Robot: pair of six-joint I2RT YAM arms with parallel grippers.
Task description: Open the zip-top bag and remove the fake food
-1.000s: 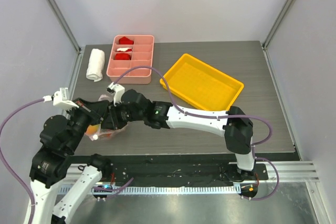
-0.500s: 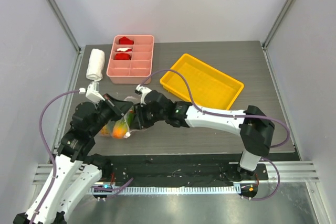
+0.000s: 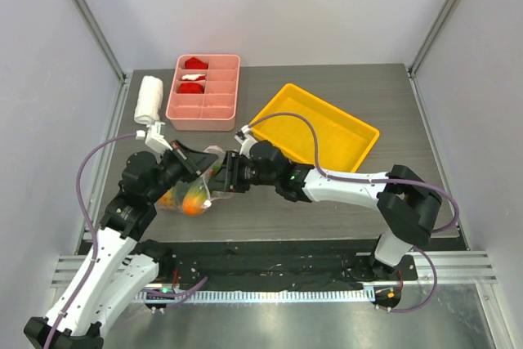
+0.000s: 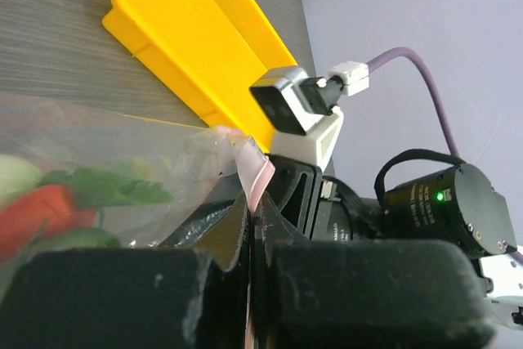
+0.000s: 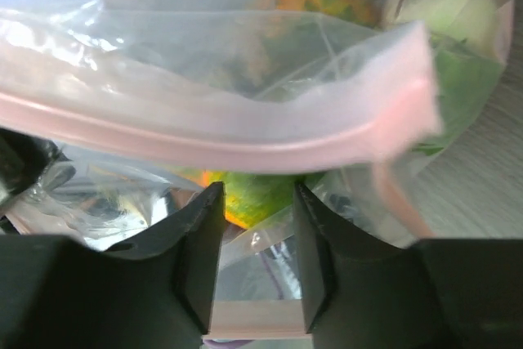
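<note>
As the overhead camera has it, the zip-top bag [image 3: 193, 190] is strung between the two claws at the left-centre of the table [image 3: 327, 210]. Its long axis slants from the zip edge up by the fingers down to a sagging belly nearer the left arm's base, and the fake food [image 3: 193, 204] bunches in that low end, orange showing through. Up top, the left gripper [image 3: 204, 167] and the right gripper [image 3: 226, 176] meet nose to nose at the bag's upper edge, the yellow tray [image 3: 315, 132] lies just beyond the right arm, and the pink divided tray [image 3: 202, 123] and rolled white towel [image 3: 149, 100] sit further back. Over to the left wrist: pads [image 4: 122, 292] squeezed tight together, clear film and the pale pink strip [image 4: 257, 173] nipped in the seam, so that claw has the bag, whose body runs off to the left with red and green pieces inside. Now the right wrist: fingers [image 5: 196, 259] stand apart with a clear gap between them, nothing pinched. The pale pink strip runs straight across above them, left to right, with food behind the film.
</note>
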